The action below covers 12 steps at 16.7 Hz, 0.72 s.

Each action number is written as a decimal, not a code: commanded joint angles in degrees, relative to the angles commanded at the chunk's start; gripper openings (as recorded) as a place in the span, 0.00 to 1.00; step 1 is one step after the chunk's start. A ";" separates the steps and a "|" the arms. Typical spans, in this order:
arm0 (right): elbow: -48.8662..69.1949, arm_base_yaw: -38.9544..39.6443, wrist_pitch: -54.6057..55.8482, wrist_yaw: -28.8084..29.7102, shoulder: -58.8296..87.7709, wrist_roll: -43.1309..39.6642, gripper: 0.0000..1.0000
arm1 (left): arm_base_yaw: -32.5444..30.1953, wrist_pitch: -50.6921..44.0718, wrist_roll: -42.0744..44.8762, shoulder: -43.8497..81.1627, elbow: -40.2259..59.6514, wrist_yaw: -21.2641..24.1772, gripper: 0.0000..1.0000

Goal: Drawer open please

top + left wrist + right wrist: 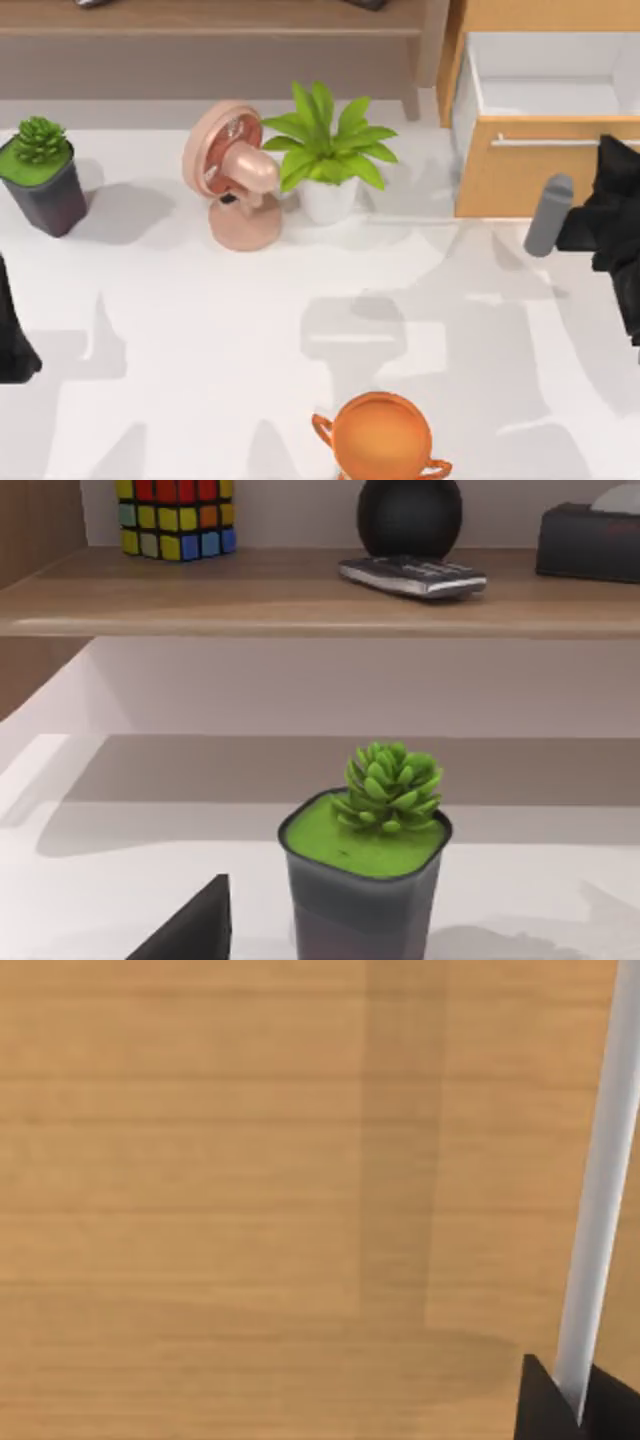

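From above, the drawer [545, 165] sits at the counter's [200, 330] far right, pulled out from its cabinet so that the white inner walls and floor show behind the orange-brown front. A thin silver handle [545, 141] runs across the top of that front. The right gripper [612, 150] is against the right end of the handle, its dark body and a grey cylinder hanging over the counter just in front of the drawer. The left arm sits parked at the far left edge, well apart from the drawer. Also on the counter: a small succulent [42, 172] in a dark pot at the left, a pink desk fan [235, 175] touching the leaves of a leafy plant [328, 150] in a white pot, and an orange trophy cup [382, 437] at the near edge.

The left wrist view looks past the succulent [385, 830] to a wooden shelf [300, 600] carrying a coloured puzzle cube [177, 518], a remote [412, 576], a black ball [410, 515] and a dark box [588, 540]. Whether the left jaws are apart cannot be told.

The right wrist view sits close to the drawer front [250, 1180] — wood grain, with the silver handle [600, 1200] running into a dark finger [545, 1400]; the jaws appear clamped on the bar.
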 joint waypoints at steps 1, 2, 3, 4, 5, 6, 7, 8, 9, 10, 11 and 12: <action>-1.67 0.43 1.21 0.56 -0.41 0.00 0.00 | 0.00 0.00 0.00 0.00 0.00 0.00 1.00; -3.62 0.97 2.62 1.16 -0.92 -0.02 0.00 | 0.00 0.00 0.00 0.00 0.00 0.00 1.00; -5.72 1.59 4.11 1.73 -1.51 -0.06 0.00 | 0.00 0.00 0.00 0.00 0.00 0.00 1.00; -7.80 2.23 5.56 2.25 -2.11 -0.08 0.00 | 0.00 0.00 0.00 0.00 0.00 0.00 1.00; -9.64 2.82 6.84 2.71 -2.65 -0.07 0.00 | 0.00 0.00 0.00 0.00 0.00 0.00 1.00; -10.98 3.29 7.84 3.06 -3.06 -0.02 0.00 | 0.00 0.00 0.00 0.00 0.00 0.00 1.00; -11.70 3.58 8.43 3.28 -3.31 0.03 0.00 | 0.00 0.00 0.00 0.00 0.00 0.00 1.00; -11.85 3.64 8.56 3.32 -3.36 0.05 0.00 | 0.00 0.00 0.00 0.00 0.00 0.00 1.00; -11.85 3.64 8.56 3.32 -3.36 0.05 0.00 | 0.00 0.00 0.00 0.00 0.00 0.00 1.00; -11.85 3.64 8.56 3.32 -3.36 0.05 0.00 | 0.00 0.00 0.00 0.00 0.00 0.00 1.00; -11.85 3.64 8.56 3.32 -3.36 0.05 0.00 | 0.00 0.00 0.00 0.00 0.00 0.00 1.00; -11.85 3.64 8.56 3.32 -3.36 0.05 0.08 | 0.00 0.00 0.00 0.00 0.00 0.00 1.00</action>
